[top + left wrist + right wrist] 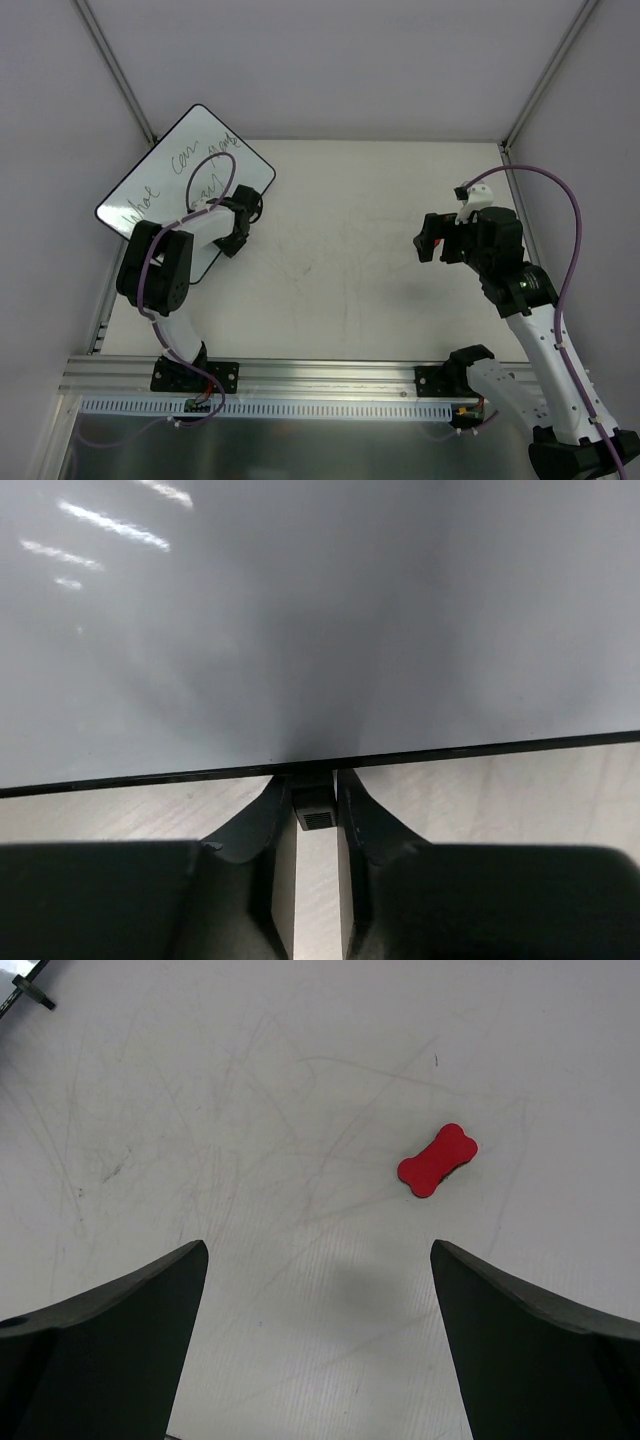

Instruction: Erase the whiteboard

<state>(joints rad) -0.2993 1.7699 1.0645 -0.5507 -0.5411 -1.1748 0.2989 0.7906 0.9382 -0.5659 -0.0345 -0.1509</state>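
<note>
At upper left of the top view the whiteboard [165,175] shows unerased handwriting, the left gripper [314,780] pinching its edge clip [316,810], the right gripper [318,1248] spread wide above the red eraser [437,1160] lying ungrasped on the table [200,1110], so wiping looks not yet begun.

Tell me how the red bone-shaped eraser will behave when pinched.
The eraser lies flat, so it likely won't roll. It looks small and thin, probably light, and may skid on the smooth tabletop when nudged. Its narrow waist should suit the open right hand.
</note>
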